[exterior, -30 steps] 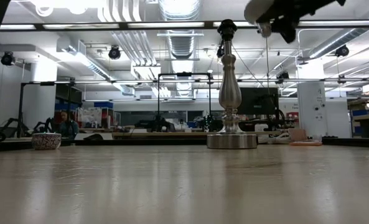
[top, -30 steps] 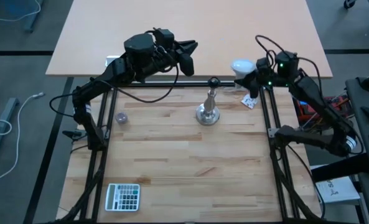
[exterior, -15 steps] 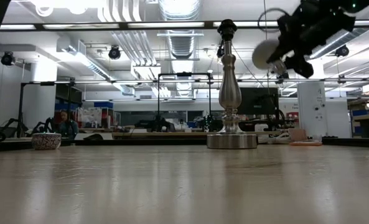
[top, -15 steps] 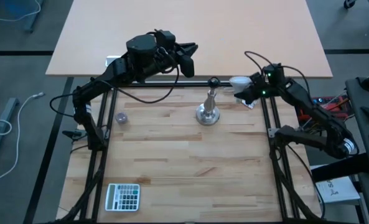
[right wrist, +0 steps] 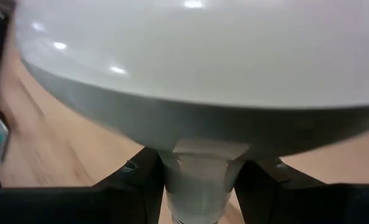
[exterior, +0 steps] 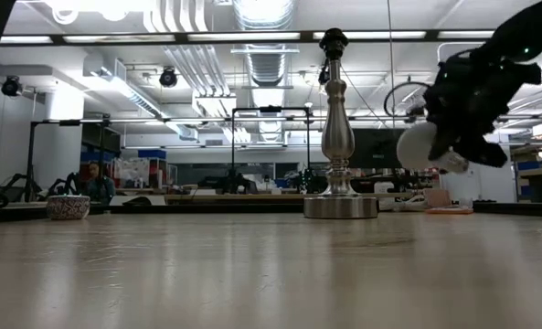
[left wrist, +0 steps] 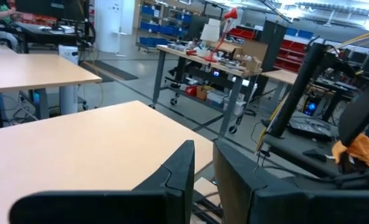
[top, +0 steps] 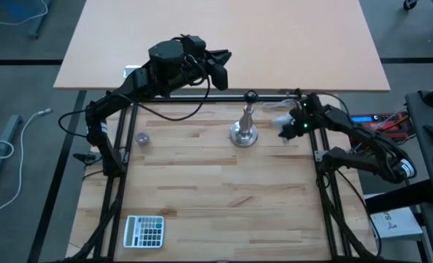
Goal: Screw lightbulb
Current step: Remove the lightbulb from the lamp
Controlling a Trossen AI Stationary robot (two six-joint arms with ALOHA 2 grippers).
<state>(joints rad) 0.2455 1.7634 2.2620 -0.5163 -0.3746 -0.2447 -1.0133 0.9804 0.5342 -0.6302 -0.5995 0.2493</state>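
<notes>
Table fills the high view's lower half. Left gripper idles upper centre, fingers nearly together, holding nothing. Silver stand at centre, socket empty. Right gripper clamps the lightbulb right of the stand, below socket height. Screwing not started.

You see the lightbulb filling the view, its base clamped between 2 dark fingers over the wooden table.
</notes>
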